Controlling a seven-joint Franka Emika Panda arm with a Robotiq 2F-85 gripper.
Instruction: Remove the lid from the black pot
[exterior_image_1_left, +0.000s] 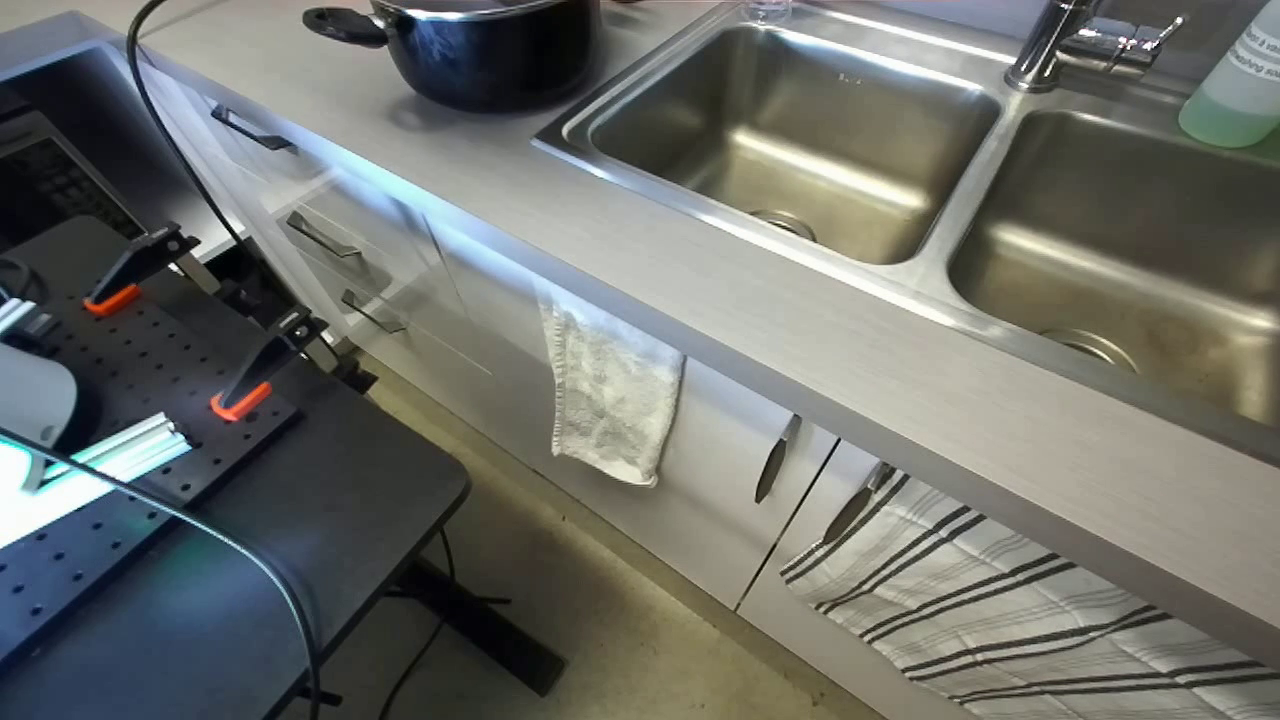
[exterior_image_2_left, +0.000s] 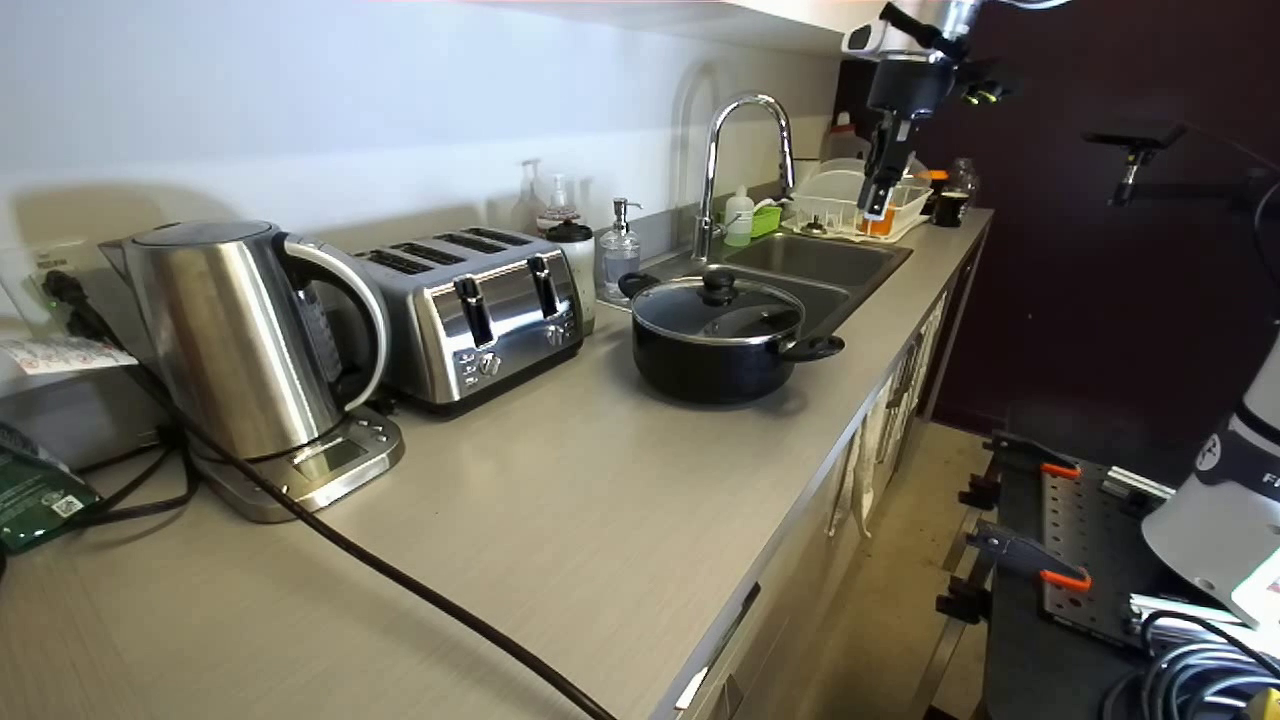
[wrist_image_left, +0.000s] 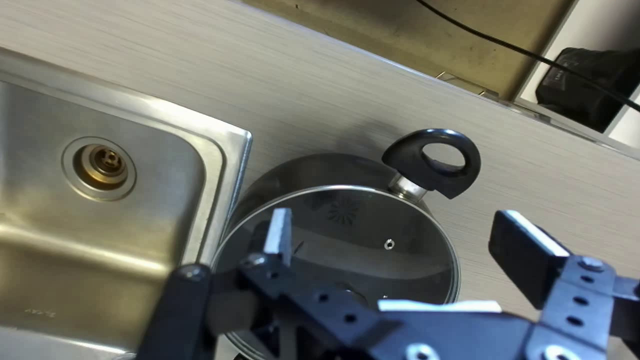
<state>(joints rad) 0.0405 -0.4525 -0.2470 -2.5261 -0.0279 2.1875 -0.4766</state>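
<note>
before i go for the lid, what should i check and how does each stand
1. Lid on the black pot: ok, it covers the top.
2. Pot standing on the counter: ok.
3. Gripper open: ok, fingers apart in the wrist view.
4. Gripper down at the knob: not ok, it hangs above the lid.
5. Fingers lined up on the knob: cannot tell, mostly hidden in the wrist view.

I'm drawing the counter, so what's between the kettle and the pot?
The toaster stands between the kettle and the pot, closer to the wall than the pot is. An exterior view shows it.
</note>
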